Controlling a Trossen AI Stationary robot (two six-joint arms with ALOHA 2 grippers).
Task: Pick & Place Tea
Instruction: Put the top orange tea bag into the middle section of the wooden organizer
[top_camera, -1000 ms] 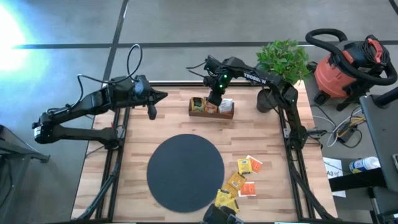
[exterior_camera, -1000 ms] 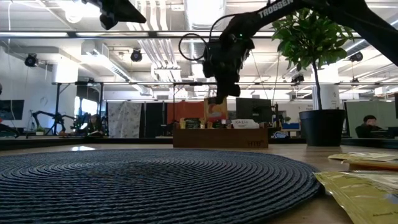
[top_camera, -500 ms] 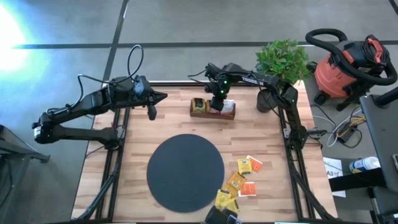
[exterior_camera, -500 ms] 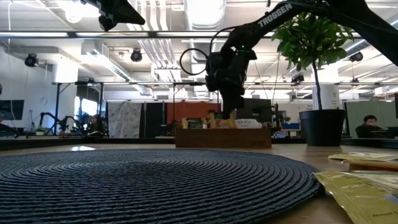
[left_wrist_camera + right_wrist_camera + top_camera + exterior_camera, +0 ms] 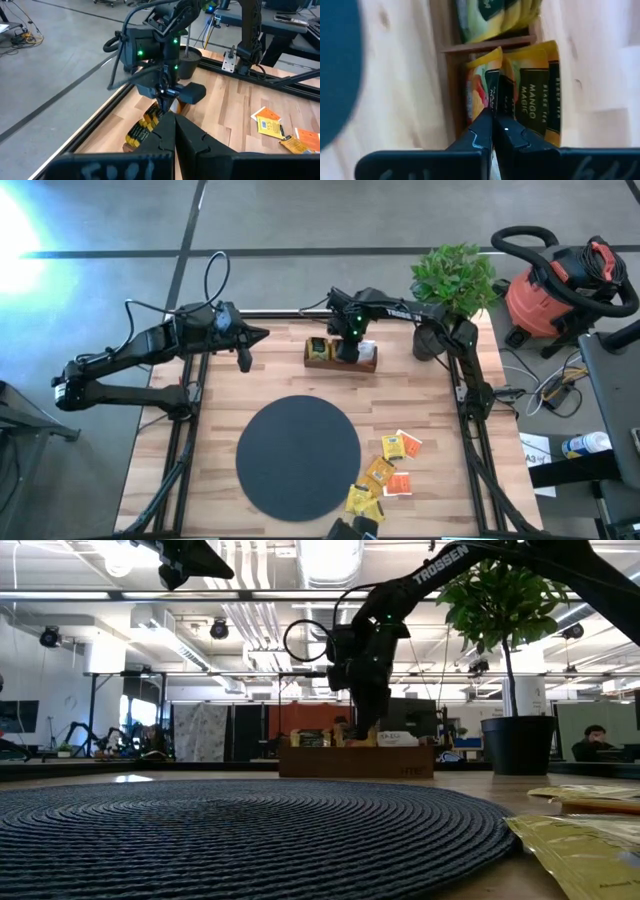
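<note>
The tea is small flat sachets. Several stand on edge in the brown wooden tray at the table's far middle, and several lie loose near the right front, beside the black disc. My right gripper reaches down into the tray, shut on a yellow-orange sachet. My left gripper waits shut, in the air over the far left corner. My right gripper pinches the yellow-orange sachet by its upper edge between its two fingers. The fingers come steeply from above, pointing down into the tray. The sachet stands upright in the tray's middle compartment, next to a sachet marked MANGO MAGIC.
A potted plant stands at the far right corner, close to the right arm. A red vacuum sits off the table on the right. The loose sachets lie right of the disc.
My right gripper has sunk toward the tray, still shut. The sachet that hung clear below its fingers a second ago now stands down inside the tray among the others.
</note>
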